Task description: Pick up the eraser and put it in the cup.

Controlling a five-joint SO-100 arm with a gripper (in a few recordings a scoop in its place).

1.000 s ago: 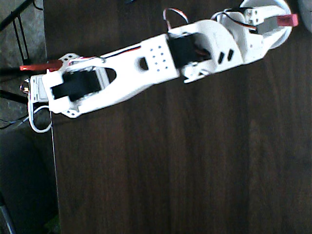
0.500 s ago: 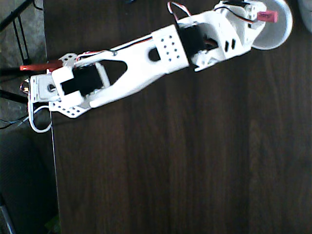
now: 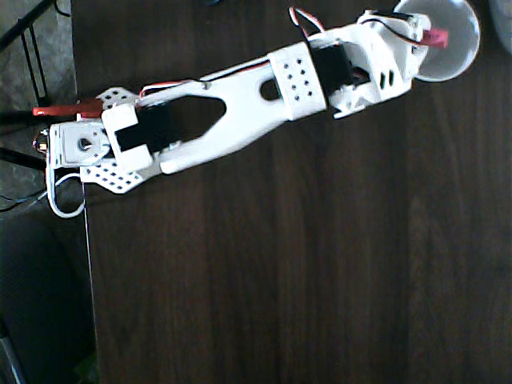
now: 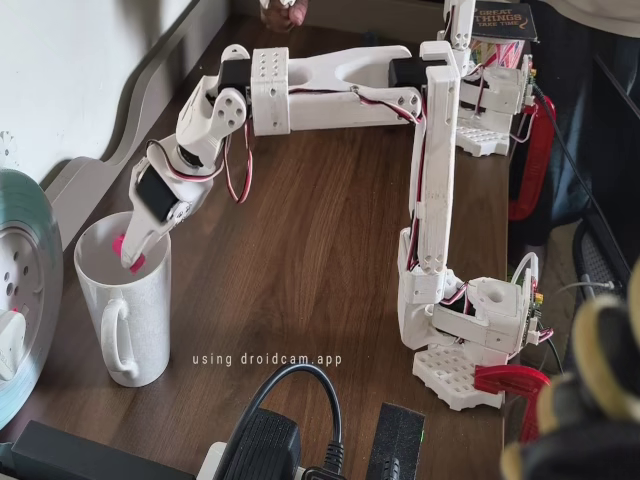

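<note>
1. The cup (image 4: 122, 305) is white and stands on the dark wooden table (image 4: 300, 260). In the fixed view it is near the left edge of the table, with its handle facing the camera.
2. In the overhead view the cup (image 3: 452, 40) sits at the top right, close to the top edge of the picture.
3. The white arm (image 4: 330, 85) reaches from its base (image 4: 470, 340) all the way across the table to the cup.
4. The gripper (image 4: 135, 255) points down into the mouth of the cup. Its tips are just inside the rim.
5. The gripper is pinching the eraser (image 4: 130, 258). The eraser is small and pink-red.
6. The eraser is inside the top of the cup, near the right side of the rim in the fixed view. It is held up by the fingers, not lying at the bottom.
7. In the overhead view the eraser (image 3: 436, 37) shows as a red bit over the cup's open mouth, at the end of the gripper (image 3: 428, 36).
8. The cup's mouth is much wider than the eraser, so there is room all around it.
9. Left of the cup in the fixed view is a round grey disc (image 4: 25, 280), very near the cup.
10. In front of the cup, at the near table edge, lie black plugs and a cord (image 4: 290, 420).
11. Right of the cup the table is bare wood as far as the arm's base.
</note>
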